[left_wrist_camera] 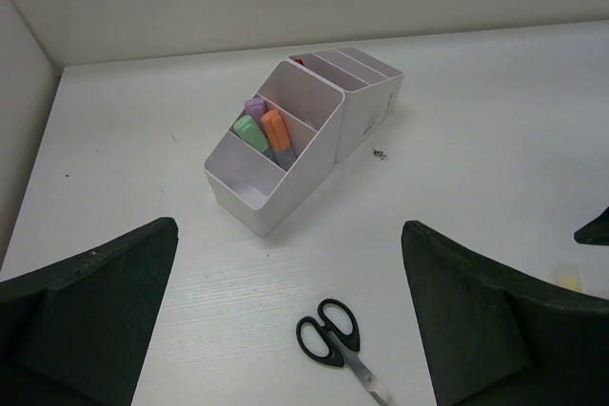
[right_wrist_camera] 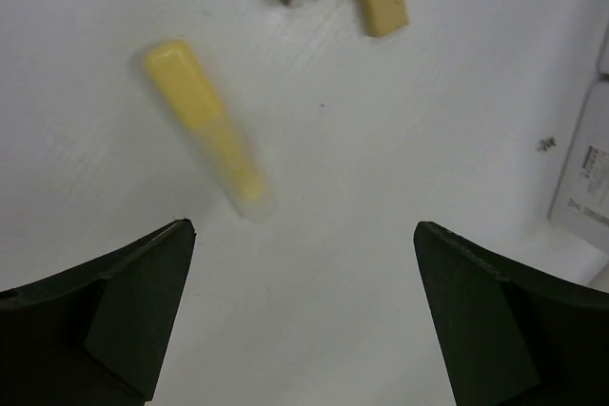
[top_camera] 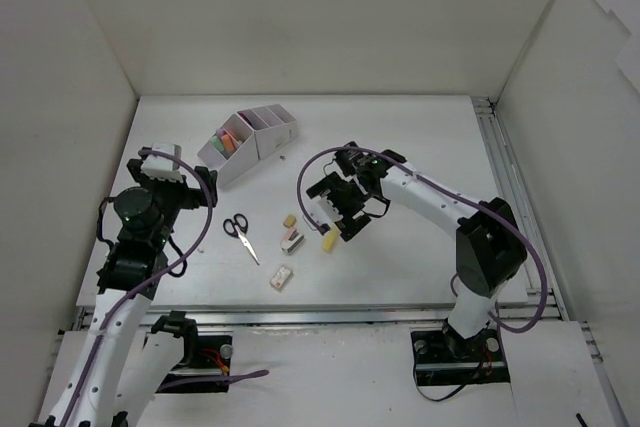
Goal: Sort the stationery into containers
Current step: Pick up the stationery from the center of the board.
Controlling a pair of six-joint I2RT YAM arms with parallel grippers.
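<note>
The sort is started but, by my reading, nowhere near finished: the organizer (left_wrist_camera: 304,173) at the back of the surface (top_camera: 420,147) has green (left_wrist_camera: 250,132), orange (left_wrist_camera: 276,128) and purple (left_wrist_camera: 255,106) highlighters standing in its second compartment. Its lowest front compartment looks bare, and the taller ones behind cannot be read beyond a speck of red. Everything else lies loose on the arms' side of the organizer. The black-handled scissors (left_wrist_camera: 333,335) lie nearest its low end. A small beige eraser (right_wrist_camera: 384,1) and a pink and metal item (top_camera: 292,242) that I cannot identify sit further toward the right arm. The yellow highlighter (right_wrist_camera: 205,130) is just past those, and a white and pink block (top_camera: 281,277) is the piece farthest from the organizer. That leaves five pieces to go. The left claw (left_wrist_camera: 288,235) hangs wide and empty, pointing nearly sideways toward the organizer's front corner with the scissors on the surface ahead of it. The right claw (right_wrist_camera: 304,227) is also spread wide and carries nothing. It hovers off the surface with the yellow highlighter lying flat ahead of its left finger, apart from it, and the organizer's edge at the far right of its view. The highlighter looks like the likeliest next pick, though neither claw touches anything yet
</note>
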